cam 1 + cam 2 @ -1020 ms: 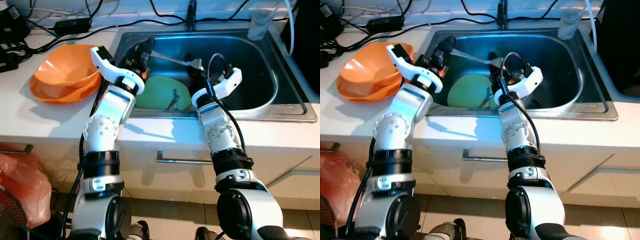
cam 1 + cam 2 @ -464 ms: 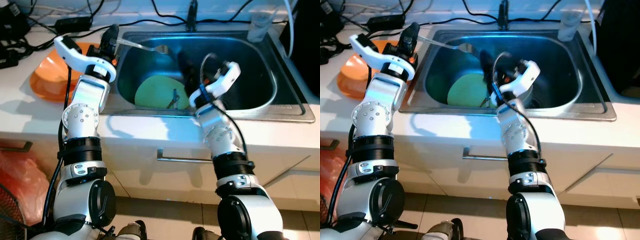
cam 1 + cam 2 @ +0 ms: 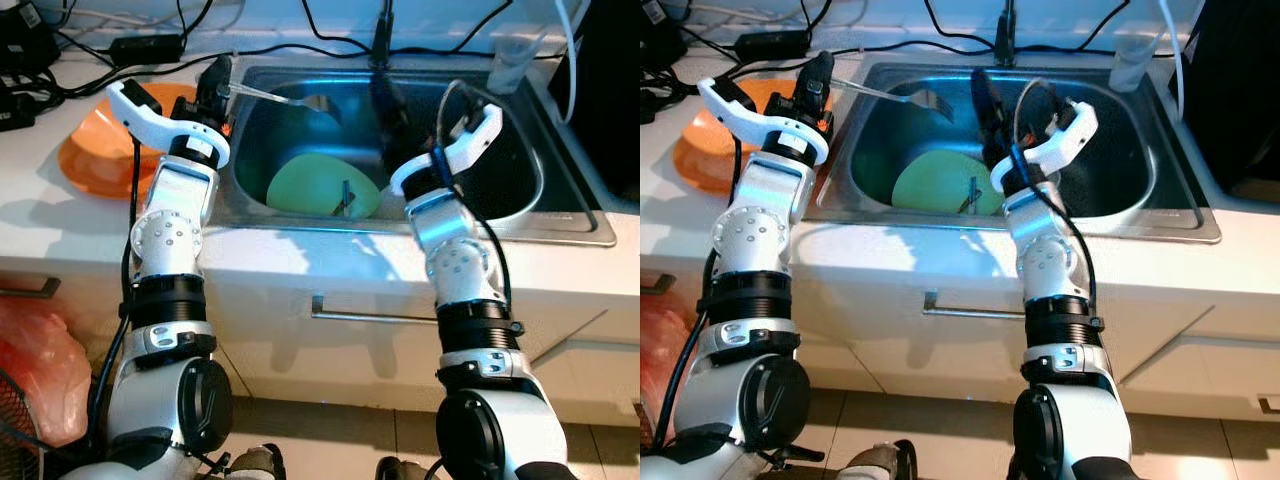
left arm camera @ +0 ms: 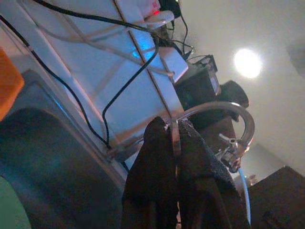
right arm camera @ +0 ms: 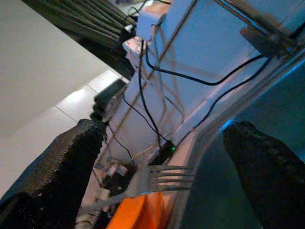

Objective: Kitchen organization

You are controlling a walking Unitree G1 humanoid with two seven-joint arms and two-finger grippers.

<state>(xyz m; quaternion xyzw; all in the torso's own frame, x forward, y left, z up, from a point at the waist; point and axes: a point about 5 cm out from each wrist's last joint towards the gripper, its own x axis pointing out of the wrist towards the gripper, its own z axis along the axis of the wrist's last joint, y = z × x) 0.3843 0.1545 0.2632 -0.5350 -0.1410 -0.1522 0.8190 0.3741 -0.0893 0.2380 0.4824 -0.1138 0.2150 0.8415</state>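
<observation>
Gripping a metal fork (image 3: 290, 99) by its handle, the left end effector (image 3: 216, 84) is clenched at the left rim of the steel sink (image 3: 575, 205), upper left of centre in the left eye view. The fork projects toward frame right over the basin, tines at the free end, clear of the sink walls. In the left wrist view the black fingers (image 4: 152, 171) pinch the thin handle between them.

Right end effector (image 3: 390, 110) is raised above the basin near its back wall, released: the right wrist view shows its fingers (image 5: 62, 162) spread wide with the fork tines between them, not touching.

A green plate (image 3: 315, 185) lies on the sink floor. Orange bowls (image 3: 95, 160) sit on the white worktop (image 3: 60, 225), frame left. No legible writing.
</observation>
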